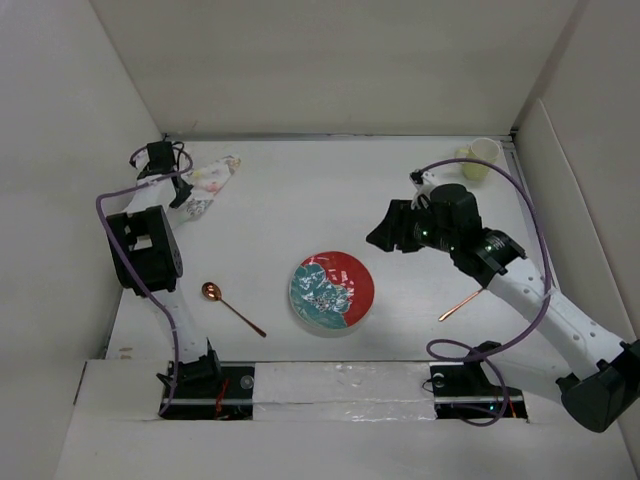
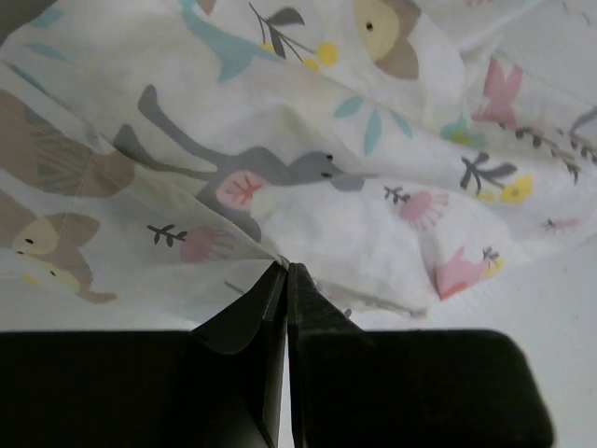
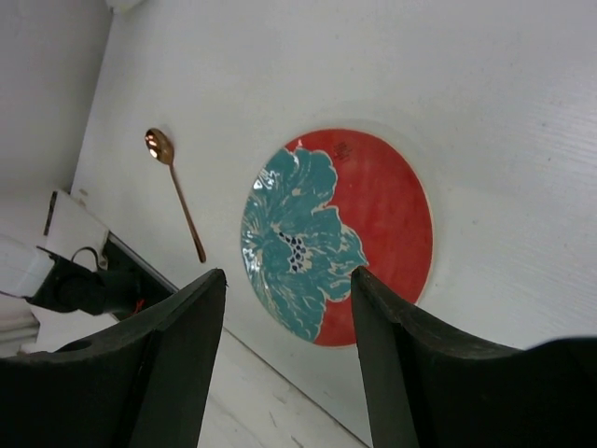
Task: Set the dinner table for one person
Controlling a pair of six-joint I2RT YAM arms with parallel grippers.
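Note:
The white dinner table (image 1: 290, 200) holds a red and teal flowered plate (image 1: 332, 291) near the front middle, also in the right wrist view (image 3: 336, 233). A copper spoon (image 1: 230, 305) lies left of it and shows in the right wrist view (image 3: 175, 191). A copper utensil (image 1: 462, 304) lies right of the plate. A crumpled animal-patterned placemat (image 1: 210, 185) lies at the far left. My left gripper (image 2: 284, 271) is shut on the placemat's edge (image 2: 308, 177). My right gripper (image 3: 289, 280) is open and empty, above the table right of the plate.
A pale yellow cup (image 1: 478, 158) stands in the far right corner. White walls enclose the table on three sides. The arm bases and cables sit along the near edge.

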